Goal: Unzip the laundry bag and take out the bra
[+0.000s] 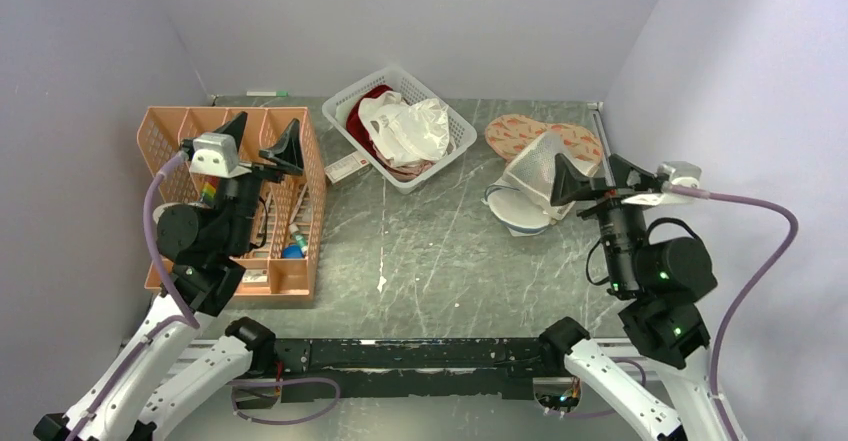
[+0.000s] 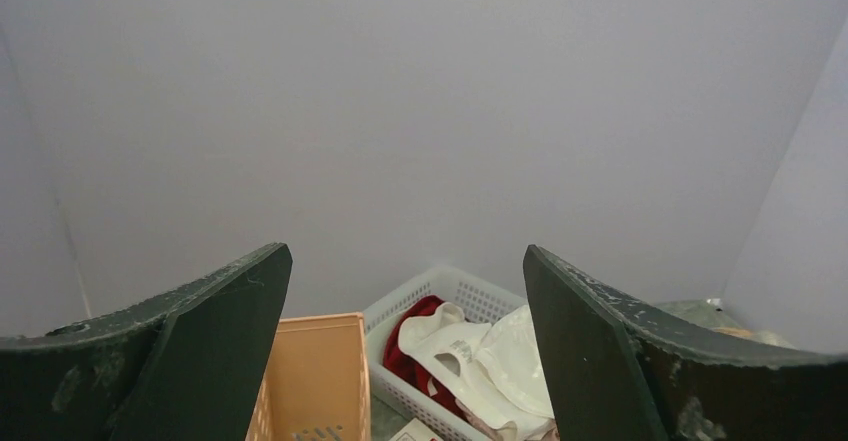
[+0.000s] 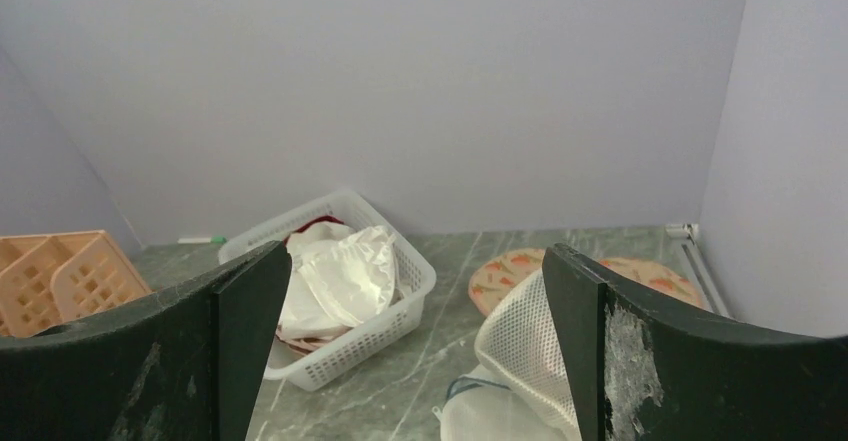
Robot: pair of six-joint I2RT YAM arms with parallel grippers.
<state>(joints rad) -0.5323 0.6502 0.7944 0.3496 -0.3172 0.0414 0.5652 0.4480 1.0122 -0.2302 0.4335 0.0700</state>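
The peach two-lobed fabric laundry bag with orange-red leaf print (image 1: 512,133) lies flat at the far right of the grey-green marbled table (image 1: 430,251), close to the right wall. A white mesh cylinder (image 1: 535,169) leans tilted just in front of it and covers part of its near edge. A round white mesh disc (image 1: 515,211) lies on the near side of the cylinder. The bra cannot be made out in any of the 3 views.

The right gripper (image 1: 586,166) hangs above the near right side of the mesh cylinder, its 2 dark fingers spread wide with nothing between them. The left gripper (image 1: 270,121) hangs over the orange plastic lattice organiser (image 1: 315,211) at the left of the table, likewise spread wide and holding nothing. Both point toward the far wall.

At the far middle sits a white plastic lattice basket (image 1: 440,161), turned at an angle. In it a crumpled white plastic-looking cloth (image 1: 410,126) lies on top of a dark red garment (image 1: 365,111). The basket stands close to the printed case and just right of the organiser.
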